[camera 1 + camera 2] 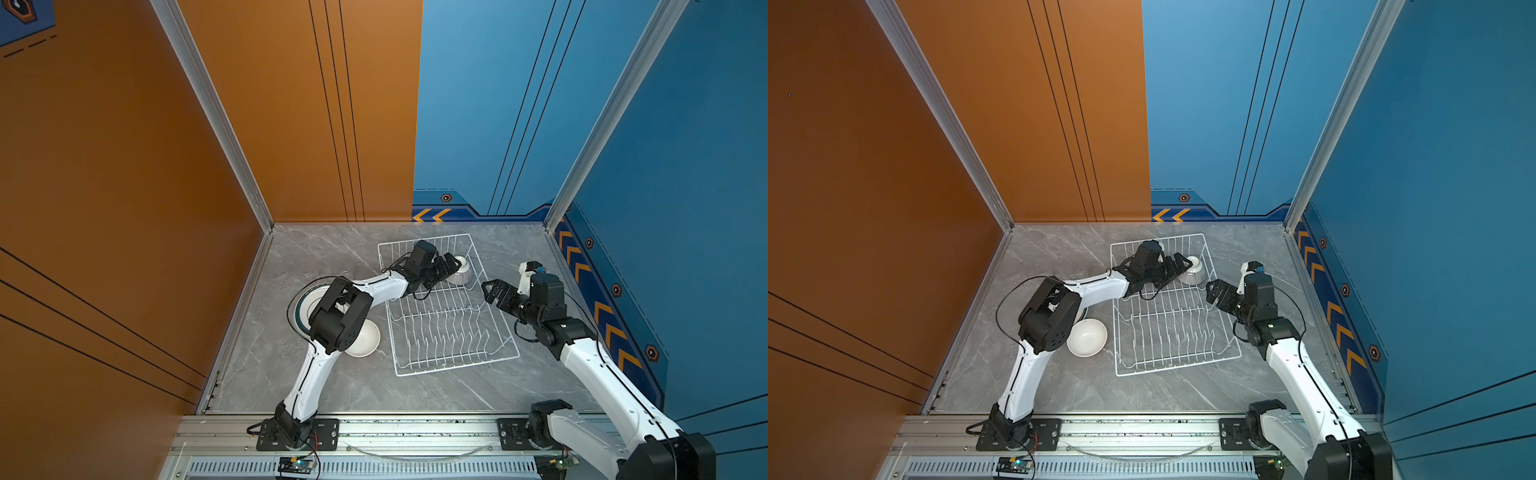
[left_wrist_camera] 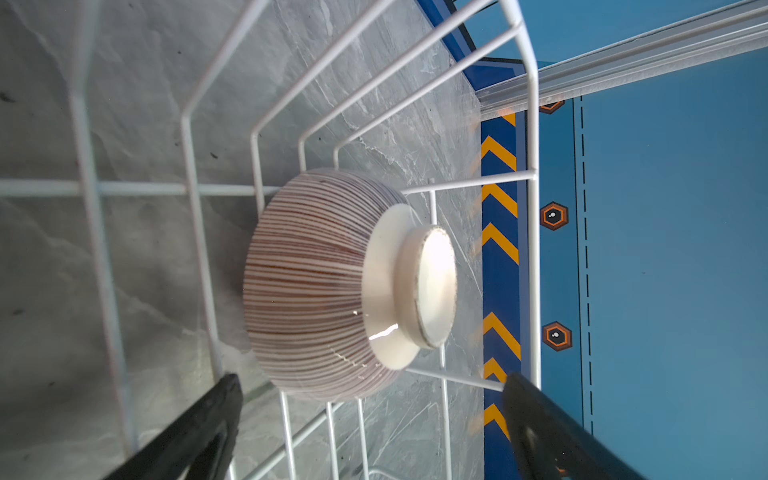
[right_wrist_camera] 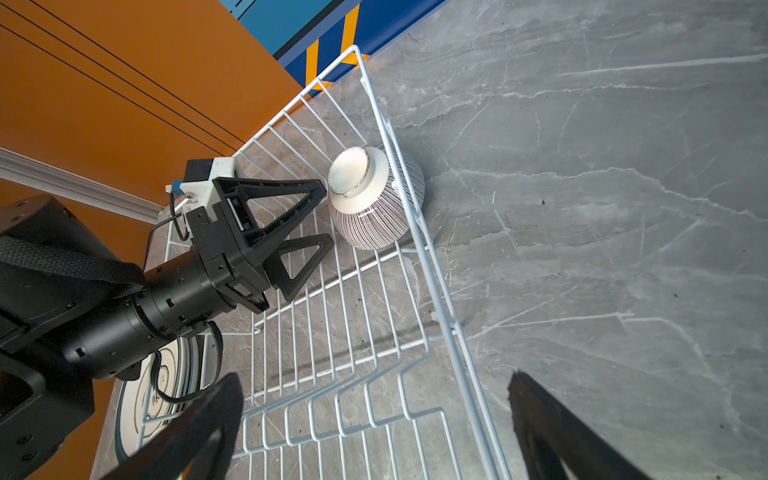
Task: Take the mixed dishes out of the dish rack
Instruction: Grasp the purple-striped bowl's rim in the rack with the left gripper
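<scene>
The task looks nearly done. In both top views the rack [image 1: 449, 328], at frame centre, holds only a striped bowl [image 1: 460, 272], upside down in its upper-right corner. A white bowl [image 1: 365, 338] and a plate [image 1: 311, 305] sit on the table [image 1: 374, 386] left of the rack, partly under the left arm. The left gripper [image 3: 326, 216], jaws spread, is just beside the striped bowl and not gripping it. The right gripper [image 1: 489, 291], also spread and empty, hovers at the rack's right edge.

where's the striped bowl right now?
In both top views the striped bowl sits upside down in the far right corner of the dish rack, with the open left gripper close beside it.
</scene>
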Controlling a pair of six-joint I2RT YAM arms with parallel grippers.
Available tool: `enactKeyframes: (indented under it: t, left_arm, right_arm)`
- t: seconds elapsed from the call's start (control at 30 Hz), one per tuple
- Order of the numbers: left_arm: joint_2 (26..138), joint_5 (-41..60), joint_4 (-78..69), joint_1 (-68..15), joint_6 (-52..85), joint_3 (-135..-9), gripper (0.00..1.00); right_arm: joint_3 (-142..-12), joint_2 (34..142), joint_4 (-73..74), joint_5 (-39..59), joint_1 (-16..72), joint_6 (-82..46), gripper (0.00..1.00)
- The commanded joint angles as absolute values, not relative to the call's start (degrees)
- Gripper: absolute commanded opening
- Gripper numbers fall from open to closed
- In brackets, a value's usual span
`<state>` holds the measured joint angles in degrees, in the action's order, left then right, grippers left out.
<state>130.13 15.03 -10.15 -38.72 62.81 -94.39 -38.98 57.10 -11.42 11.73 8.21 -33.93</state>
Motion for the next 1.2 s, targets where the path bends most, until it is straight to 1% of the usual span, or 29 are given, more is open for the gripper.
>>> enactKeyframes:
  t: [0.0,0.37,0.67,1.17]
  left_arm:
    - [131.3,14.4,-11.3,-39.2,64.1,-96.1,0.98]
    - [135.6,15.5,-11.3,-39.9,65.4,-101.5,0.98]
    - [136.5,15.7,-10.7,-39.7,63.8,-105.1,0.98]
    - [136.1,17.0,-11.7,-39.9,62.3,-108.3,0.98]
  right_arm:
    - [-38.0,57.1,-10.0,11.3,7.4,-33.6,1.0]
    - [-37.1,58.7,-7.7,13.3,6.2,-33.7,1.0]
    - [-36.5,64.1,-4.6,14.5,6.1,-34.7,1.0]
    - [-36.6,67.7,-3.3,14.0,6.0,-34.6,1.0]
